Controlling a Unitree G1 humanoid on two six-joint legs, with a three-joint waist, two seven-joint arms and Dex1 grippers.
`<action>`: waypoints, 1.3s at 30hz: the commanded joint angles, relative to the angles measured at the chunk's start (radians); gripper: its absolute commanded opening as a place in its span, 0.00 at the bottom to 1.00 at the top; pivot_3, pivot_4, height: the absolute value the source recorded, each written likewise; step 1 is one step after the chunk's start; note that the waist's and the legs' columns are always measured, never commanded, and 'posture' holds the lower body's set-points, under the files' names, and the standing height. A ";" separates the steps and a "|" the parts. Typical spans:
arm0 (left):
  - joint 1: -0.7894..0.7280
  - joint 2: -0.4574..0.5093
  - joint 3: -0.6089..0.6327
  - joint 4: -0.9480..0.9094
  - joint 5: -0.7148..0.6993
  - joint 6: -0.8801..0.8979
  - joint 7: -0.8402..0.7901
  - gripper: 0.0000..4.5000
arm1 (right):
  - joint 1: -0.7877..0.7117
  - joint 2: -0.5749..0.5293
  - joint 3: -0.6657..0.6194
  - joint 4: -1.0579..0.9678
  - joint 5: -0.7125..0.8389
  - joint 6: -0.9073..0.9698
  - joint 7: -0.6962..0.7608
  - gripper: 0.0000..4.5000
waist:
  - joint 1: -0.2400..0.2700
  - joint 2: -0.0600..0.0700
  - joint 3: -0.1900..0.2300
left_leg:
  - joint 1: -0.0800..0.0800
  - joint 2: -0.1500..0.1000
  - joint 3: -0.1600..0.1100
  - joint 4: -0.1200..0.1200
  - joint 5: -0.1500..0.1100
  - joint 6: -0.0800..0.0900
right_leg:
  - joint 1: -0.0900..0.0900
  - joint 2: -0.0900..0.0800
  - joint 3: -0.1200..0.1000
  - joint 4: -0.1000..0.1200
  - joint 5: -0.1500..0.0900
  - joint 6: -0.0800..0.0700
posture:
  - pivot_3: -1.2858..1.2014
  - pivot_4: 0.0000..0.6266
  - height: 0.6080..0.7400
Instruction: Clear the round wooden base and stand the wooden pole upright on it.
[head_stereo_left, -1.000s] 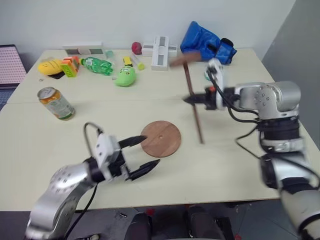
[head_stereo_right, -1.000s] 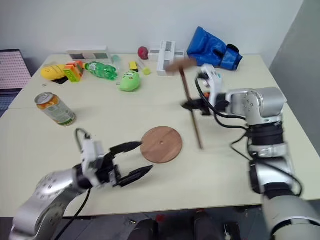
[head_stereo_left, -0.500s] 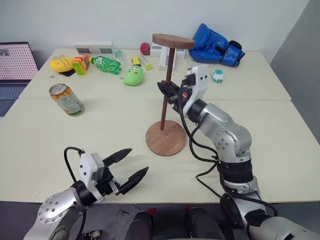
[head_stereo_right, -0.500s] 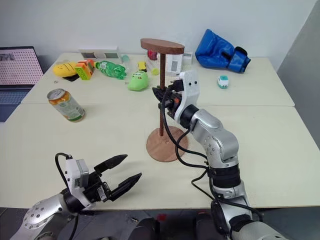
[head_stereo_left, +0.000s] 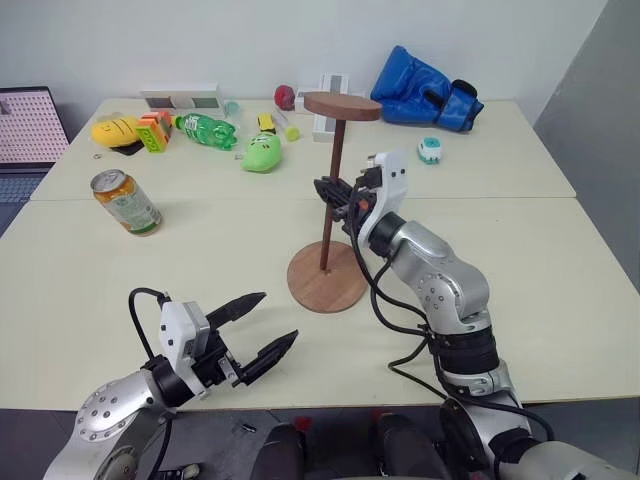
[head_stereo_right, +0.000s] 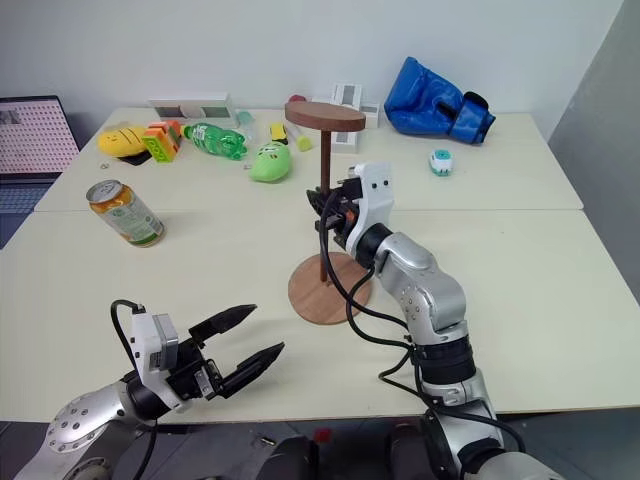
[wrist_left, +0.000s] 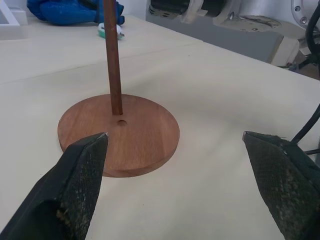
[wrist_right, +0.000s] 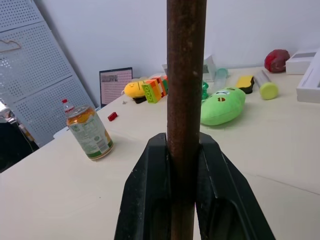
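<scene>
Black fingers of my right gripper (head_stereo_left: 333, 192) are clamped on the wooden pole (head_stereo_left: 334, 180) about halfway up its thin, dark-brown shaft; the pole stands upright with its small disc at the top and its lower end on the round wooden base (head_stereo_left: 325, 281), just beside the centre hole rather than in it, as my left wrist view makes plain; the head views cannot settle that. My right wrist view shows the rough, mottled rod (wrist_right: 185, 100) pinched between the two fingers (wrist_right: 150, 195), with a drinks can (wrist_right: 90, 131) and a green plush toy (wrist_right: 223, 105) beyond. My left gripper (head_stereo_left: 258, 328) hangs near the table's front edge, jaws spread wide and holding nothing, apart from the base; its textured pads (wrist_left: 75, 190) frame the flat, smooth reddish-brown disc (wrist_left: 145, 145). Farther back on the pale table (head_stereo_left: 560, 260) lie a green bottle (head_stereo_left: 203, 130) and blue boxing gloves (head_stereo_left: 420, 95).
</scene>
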 joint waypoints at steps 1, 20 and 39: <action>0.003 0.010 0.024 -0.021 -0.015 0.000 0.004 1.00 | 0.006 0.008 0.014 -0.003 -0.001 -0.037 0.006 0.06 | 0.000 0.000 0.000 | 0.000 0.000 0.000 0.000 0.000 0.000 | 0.000 0.000 0.000 0.000 0.000 0.000 | 0.52 0.24 1.00; -0.008 0.019 0.037 -0.021 -0.020 0.005 -0.011 1.00 | 0.075 -0.052 0.080 0.014 -0.087 -0.179 0.037 0.06 | 0.001 0.000 0.000 | 0.000 0.000 0.000 0.000 0.000 0.000 | 0.000 0.000 0.000 0.000 0.000 0.000 | 0.52 0.24 1.00; -0.016 0.004 0.018 -0.024 -0.014 0.003 0.005 1.00 | 0.210 -0.168 0.254 0.060 -0.272 -0.229 0.093 0.06 | 0.008 0.000 -0.005 | 0.015 0.000 -0.001 -0.004 0.000 0.000 | 0.017 0.000 -0.001 -0.008 0.000 0.000 | 0.52 0.24 1.00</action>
